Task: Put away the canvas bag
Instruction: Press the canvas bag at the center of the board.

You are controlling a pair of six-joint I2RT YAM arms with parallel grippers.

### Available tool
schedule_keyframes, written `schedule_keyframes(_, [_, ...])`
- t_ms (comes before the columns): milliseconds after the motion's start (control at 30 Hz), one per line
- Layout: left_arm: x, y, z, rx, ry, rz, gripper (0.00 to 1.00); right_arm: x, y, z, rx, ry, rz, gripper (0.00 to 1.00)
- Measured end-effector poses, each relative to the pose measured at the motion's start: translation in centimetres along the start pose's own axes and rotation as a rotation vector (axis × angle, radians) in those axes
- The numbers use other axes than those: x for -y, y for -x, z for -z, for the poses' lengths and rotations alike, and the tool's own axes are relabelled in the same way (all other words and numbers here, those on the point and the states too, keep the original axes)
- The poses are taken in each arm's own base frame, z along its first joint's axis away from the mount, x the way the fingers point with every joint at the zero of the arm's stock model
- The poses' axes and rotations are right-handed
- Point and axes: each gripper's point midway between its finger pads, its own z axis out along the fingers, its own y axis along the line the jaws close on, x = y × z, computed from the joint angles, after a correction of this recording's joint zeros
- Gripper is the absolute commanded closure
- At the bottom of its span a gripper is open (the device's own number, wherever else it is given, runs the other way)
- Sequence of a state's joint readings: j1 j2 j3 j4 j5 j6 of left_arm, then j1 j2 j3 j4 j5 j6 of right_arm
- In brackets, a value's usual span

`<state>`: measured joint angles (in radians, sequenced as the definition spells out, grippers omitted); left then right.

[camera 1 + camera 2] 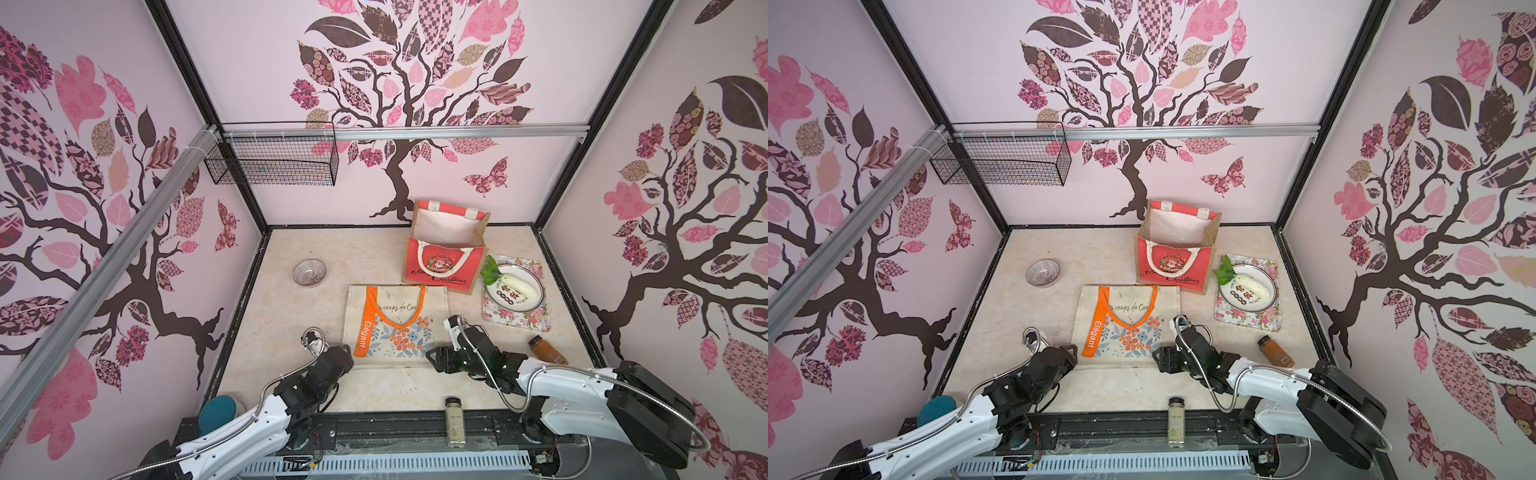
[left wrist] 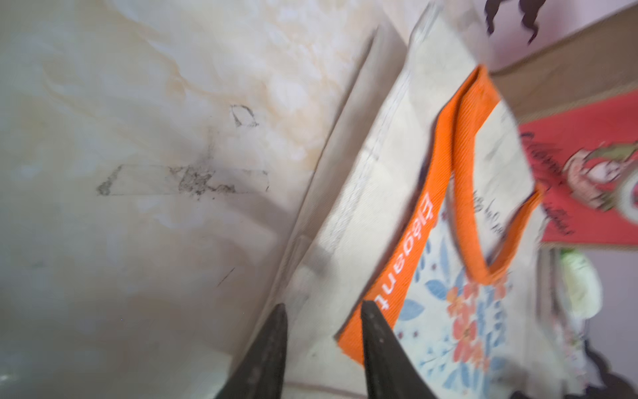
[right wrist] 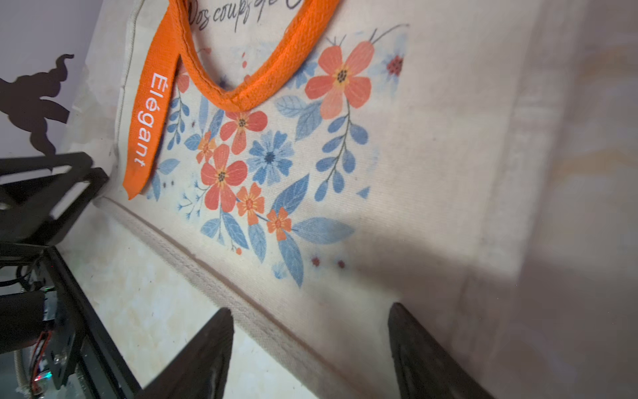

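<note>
The left arm [image 1: 249,419] and right arm [image 1: 561,374] are stretched low toward the robot-side corners of the canvas bag [image 1: 397,324]; left fingers [image 2: 266,352] and right fingers [image 3: 207,359] are spread, nothing pinched.

Around the flat cream canvas bag [image 1: 397,328], bare marble tabletop [image 1: 282,316] lies open at nine o'clock; the upright red jute bag [image 1: 442,270] blocks one o'clock, the floral tray [image 1: 515,321] three.

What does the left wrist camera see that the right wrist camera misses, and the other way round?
Left wrist only: the red Christmas bag and dark smudges on the table. Right wrist only: the black frame at the table's edge. Both: the canvas bag lying flat, its orange handle, and that arm's open pincer: left pincer, right pincer.
</note>
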<state>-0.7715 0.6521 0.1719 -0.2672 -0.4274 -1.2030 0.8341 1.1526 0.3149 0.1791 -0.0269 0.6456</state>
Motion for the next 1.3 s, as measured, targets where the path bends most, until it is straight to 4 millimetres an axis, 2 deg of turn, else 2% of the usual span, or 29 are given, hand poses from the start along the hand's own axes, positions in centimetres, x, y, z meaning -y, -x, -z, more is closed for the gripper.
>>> schedule_keyframes(133, [-0.5,2.3,-0.3,0.036,0.045,-0.017,0.32,0.7,0.8,0.8,0.027,-0.055,0.025,0.03])
schedule_keyframes(167, [-1.1,2.4,-0.7,0.030,0.074,-0.030,0.30,1.0,1.0,0.9,0.036,-0.074,0.032,0.00])
schedule_keyframes(233, [-2.4,2.3,-1.4,0.007,0.135,-0.055,0.28,1.8,1.5,1.1,0.051,-0.119,0.045,0.01])
schedule_keyframes(300, [-3.4,1.8,-2.0,-0.028,0.193,-0.079,0.40,2.4,1.9,1.0,0.056,-0.152,0.056,0.09])
schedule_keyframes(367, [-3.3,1.6,-2.6,-0.049,0.214,-0.104,0.58,3.0,1.8,0.5,0.039,-0.171,0.068,0.21])
schedule_keyframes(467, [-2.9,1.3,-3.1,-0.071,0.207,-0.111,0.71,3.4,0.4,-0.7,-0.037,-0.169,0.090,0.45])
schedule_keyframes(533, [-2.7,1.1,-3.0,-0.080,0.198,-0.108,0.76,2.9,0.3,-1.1,-0.052,-0.154,0.102,0.54])
schedule_keyframes(633, [-2.5,1.3,-2.5,-0.067,0.174,-0.089,0.79,1.8,-0.9,-1.4,-0.076,-0.141,0.141,0.60])
schedule_keyframes(800, [-4.3,0.8,-0.2,-0.054,0.218,-0.075,0.80,0.3,-2.2,-1.6,-0.091,-0.112,0.161,0.61])
schedule_keyframes(900, [-4.7,0.6,1.2,-0.053,0.212,-0.061,0.74,0.1,-2.4,-1.5,-0.089,-0.093,0.142,0.61])
schedule_keyframes(1033, [-5.2,0.2,2.3,-0.066,0.203,-0.018,0.47,-0.5,-3.5,-0.7,-0.134,-0.064,0.143,0.58])
schedule_keyframes(1100, [-5.7,0.0,2.5,-0.074,0.223,-0.018,0.36,-0.6,-3.9,-0.2,-0.154,-0.054,0.147,0.50])
schedule_keyframes(1133, [-6.0,0.0,2.6,-0.076,0.233,-0.025,0.33,-0.6,-4.0,0.2,-0.159,-0.056,0.151,0.43])
schedule_keyframes(1200, [-6.1,0.3,2.9,-0.068,0.251,-0.035,0.32,-0.5,-3.9,0.7,-0.165,-0.069,0.161,0.30])
schedule_keyframes(1300, [-5.0,1.9,3.6,-0.031,0.257,-0.075,0.32,-0.6,-2.7,1.3,-0.152,-0.112,0.191,0.20])
